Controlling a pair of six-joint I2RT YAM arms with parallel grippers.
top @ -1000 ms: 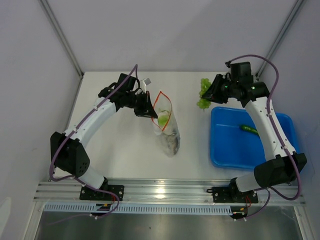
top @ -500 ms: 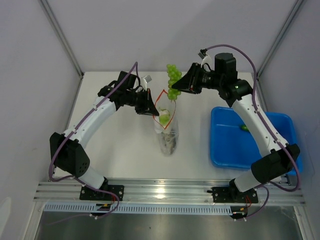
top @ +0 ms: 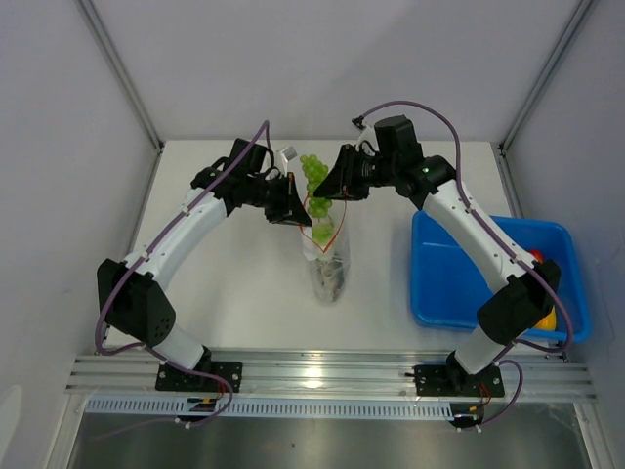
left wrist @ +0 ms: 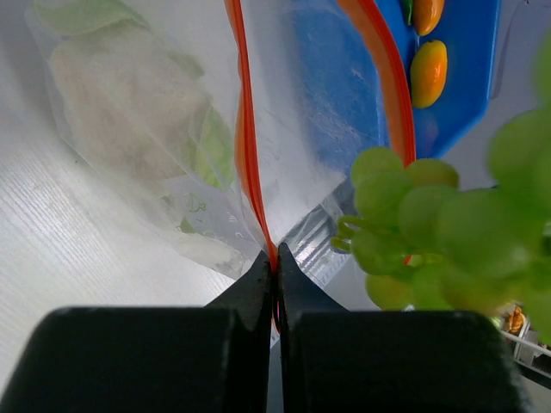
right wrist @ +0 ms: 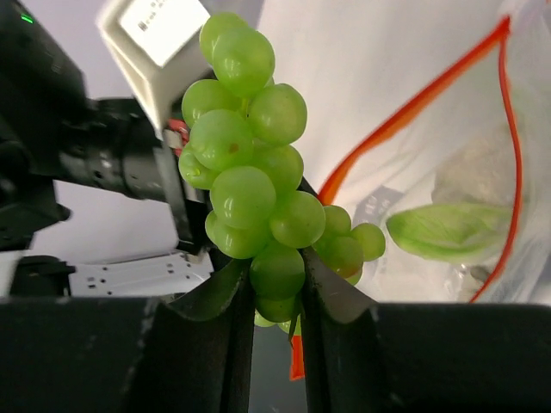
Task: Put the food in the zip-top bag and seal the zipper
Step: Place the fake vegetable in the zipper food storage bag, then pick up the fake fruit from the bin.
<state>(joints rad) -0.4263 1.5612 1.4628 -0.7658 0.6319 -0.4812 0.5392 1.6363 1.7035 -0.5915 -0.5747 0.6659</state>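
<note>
The clear zip-top bag (top: pixel 330 262) stands on the table with its orange-red zipper (top: pixel 314 210) mouth open; a green leafy piece (right wrist: pixel 448 228) lies inside. My left gripper (top: pixel 290 207) is shut on the zipper (left wrist: pixel 250 163) at the mouth's left corner and holds it up. My right gripper (top: pixel 332 188) is shut on a bunch of green grapes (top: pixel 314 182) and holds it over the bag mouth, close to the left gripper. The grapes also show in the right wrist view (right wrist: pixel 254 189) and the left wrist view (left wrist: pixel 430 232). Orange fruit (left wrist: pixel 428 70) lies in the blue tray.
The blue tray (top: pixel 459 283) stands at the right with a red piece (top: pixel 536 258) and a yellow piece (top: pixel 547 320) beside my right arm. Metal frame posts stand at the back corners.
My right gripper has carried the grapes left from beside the blue tray to over the bag mouth. The left gripper has kept hold of the zipper and barely moved.
</note>
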